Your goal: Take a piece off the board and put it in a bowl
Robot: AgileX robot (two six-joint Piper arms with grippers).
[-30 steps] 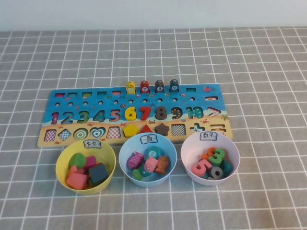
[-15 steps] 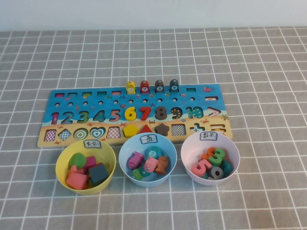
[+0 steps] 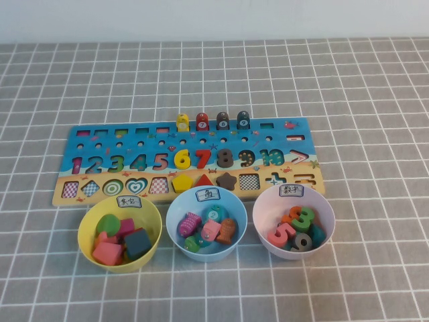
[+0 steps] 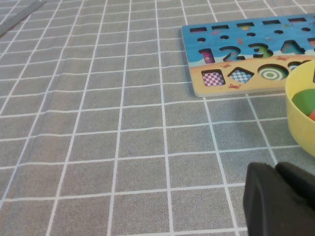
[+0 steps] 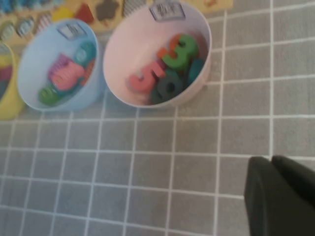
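The blue puzzle board (image 3: 285,142) lies across the middle of the table. The dark teal-blue piece (image 3: 242,119) stands on its far edge, rightmost in a row with a yellow (image 3: 182,122), a red (image 3: 202,121) and a dark grey-brown block (image 3: 222,121). The light blue bowl (image 3: 206,253) sits in front of the board's middle and holds several pieces; it also shows in the right wrist view (image 5: 34,64). Neither arm shows in the high view. My left gripper (image 4: 275,167) is shut and empty over bare cloth left of the board. My right gripper (image 5: 270,160) is shut and empty near the bowls.
A yellow bowl (image 3: 87,218) with shape blocks sits left of the blue bowl. A pale lavender bowl (image 3: 265,201) with number pieces sits right of it. A grey checked cloth (image 3: 375,87) covers the table. The board's left end (image 4: 197,42) shows in the left wrist view.
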